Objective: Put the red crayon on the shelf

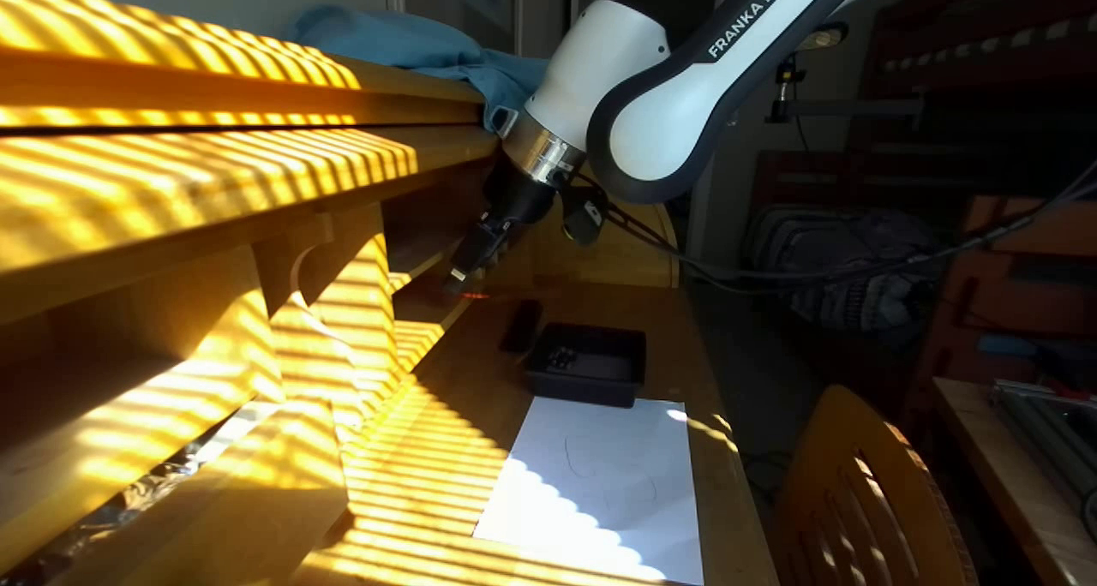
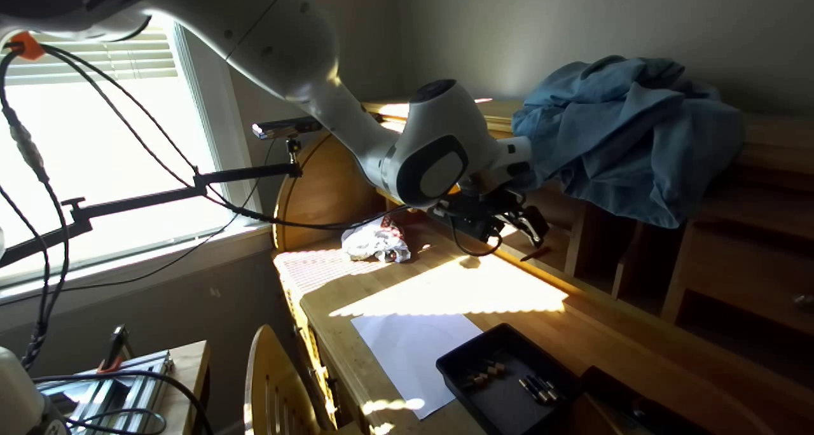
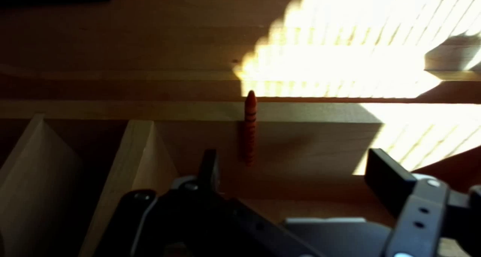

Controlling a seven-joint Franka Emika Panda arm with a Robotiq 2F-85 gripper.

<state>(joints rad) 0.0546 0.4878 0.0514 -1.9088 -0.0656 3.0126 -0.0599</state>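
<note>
The red crayon [image 3: 250,127] lies on a low board of the light wooden shelf [image 3: 319,112], its pointed tip over the board's front edge. In the exterior views it is small: a thin dark red line [image 2: 536,254] and a faint red streak [image 1: 474,295]. The shelf [image 1: 214,183] runs along the back of the desk. My gripper [image 3: 292,153] is open and empty, its fingers wide apart. The crayon is beyond the fingertips, closer to the left finger in the wrist view, and touches neither. The gripper [image 1: 457,279] hangs at the shelf front, just above the crayon.
Upright dividers [image 3: 129,155] form cubbies beside the crayon. A black tray [image 2: 499,403] with crayons stands on the desk next to white paper [image 1: 617,475]. Blue cloth [image 2: 636,142] hangs over the shelf top. A crumpled bag [image 2: 375,241] and a chair [image 1: 866,492] are also there.
</note>
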